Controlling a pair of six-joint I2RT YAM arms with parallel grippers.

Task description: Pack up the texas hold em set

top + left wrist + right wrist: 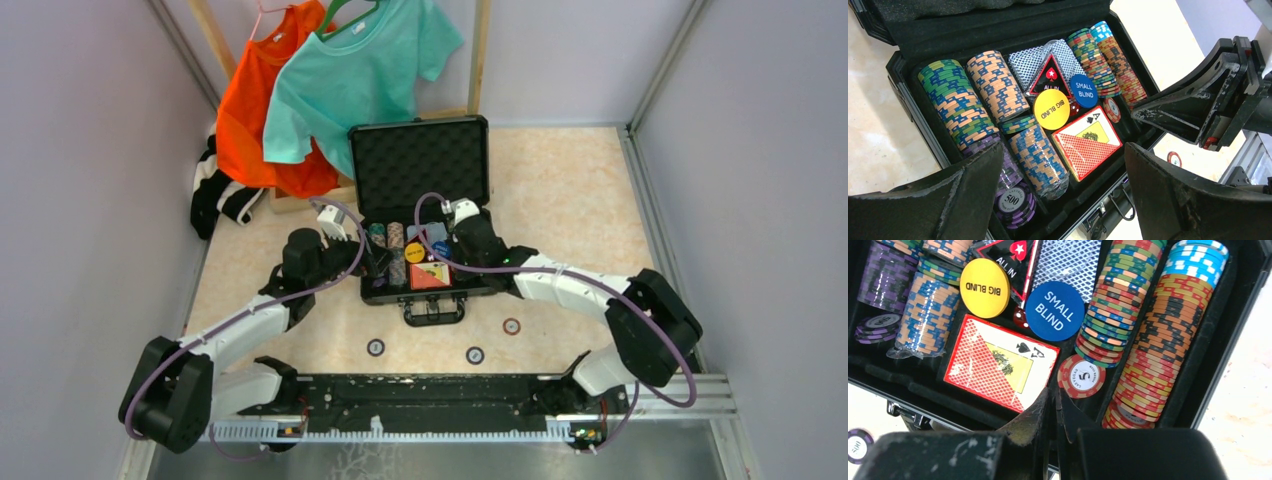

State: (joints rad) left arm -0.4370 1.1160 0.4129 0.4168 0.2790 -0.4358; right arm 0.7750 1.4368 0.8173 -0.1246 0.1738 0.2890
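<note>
The table point(570, 200) has a pale beige, marbled top and sits inside a booth of plain lavender-grey walls: one on the left point(90, 150), one on the right point(760, 150), and one at the back point(570, 50). Slim metal profiles point(655, 60) run along the joints where the walls meet the table. At the far left corner stands a light wooden rack point(480, 50). An orange T-shirt point(255, 110) hangs from it on a pink hanger point(275, 8), partly behind a teal T-shirt point(360, 70) on a green hanger point(345, 8). A black-and-white striped garment point(215, 190) lies bunched against the left wall beside the rack's base. A grey metal sheet point(450, 460) borders the near edge. The light is soft and even.
</note>
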